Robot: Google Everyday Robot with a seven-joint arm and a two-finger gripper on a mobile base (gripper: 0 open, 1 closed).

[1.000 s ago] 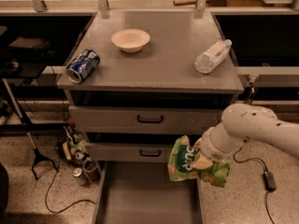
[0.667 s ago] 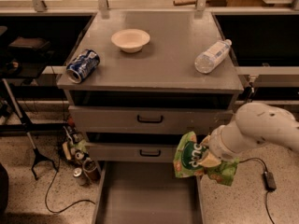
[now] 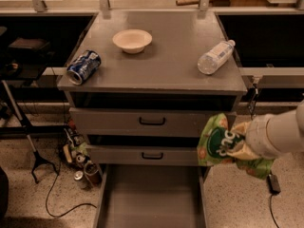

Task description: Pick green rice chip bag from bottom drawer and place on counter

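The crinkly bright green rice chip bag [image 3: 219,144], with white lettering on a dark green circle, is out of the wide grey metal bottom drawer [image 3: 149,198], which stands pulled open at the near edge of the scene. The bag hangs in the air at the cabinet's near right corner, level with the middle drawer [image 3: 152,155] and below the flat grey metal desk [image 3: 166,68]. The pincer [image 3: 241,144] is clamped on the bag's right side, its tan fingers [image 3: 241,152] pressed into the foil.

The raise over the desk edge and the put-down are not yet done. The main hazard, as I judge it, is the desk's near right corner. The bag sits just beside and under it, so a straight rise could snag the loose top on the lip and drag the bag from the grip. Such foil is slick, and a drop here would likely hit the floor, not the drawer. A clear plastic bottle [image 3: 215,57] lies on its side near the desk's right edge, where a low inward sweep could set it rolling. The bare stretch between that bottle, the pale bowl [image 3: 132,40] farther back and the blue soda can [image 3: 83,66] at the left looks the safest spot.
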